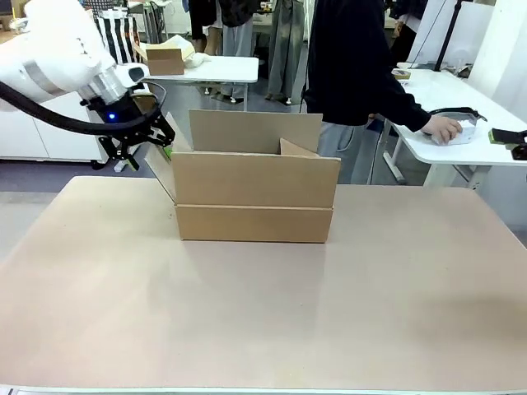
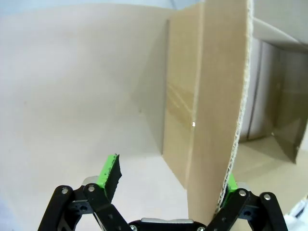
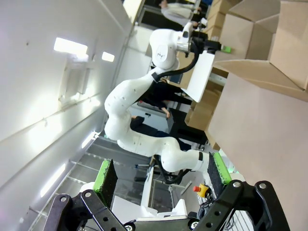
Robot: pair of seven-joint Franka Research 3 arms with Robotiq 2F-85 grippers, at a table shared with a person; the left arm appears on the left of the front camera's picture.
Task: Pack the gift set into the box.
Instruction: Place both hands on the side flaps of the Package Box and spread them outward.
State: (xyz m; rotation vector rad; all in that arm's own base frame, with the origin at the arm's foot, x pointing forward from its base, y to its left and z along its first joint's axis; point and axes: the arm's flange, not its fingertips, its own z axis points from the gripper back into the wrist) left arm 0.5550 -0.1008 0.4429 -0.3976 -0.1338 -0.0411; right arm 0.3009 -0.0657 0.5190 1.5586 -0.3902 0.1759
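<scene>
- Green-padded fingers of the left gripper (image 2: 171,174) stand spread wide around the upright left flap of the box (image 2: 216,96). The flap's edge hides most of one pad.
- Equally spread, the right gripper (image 3: 161,166) has nothing between its fingers.
- On the tan table (image 1: 263,313) the box sits mid-width, toward the far side. Its raised front flap hides the inside.
- Behind it stands a person (image 1: 354,66), cut off by the top edge, with one hand (image 1: 445,127) on a small white thing, too small to identify, on a white side table (image 1: 461,97).
</scene>
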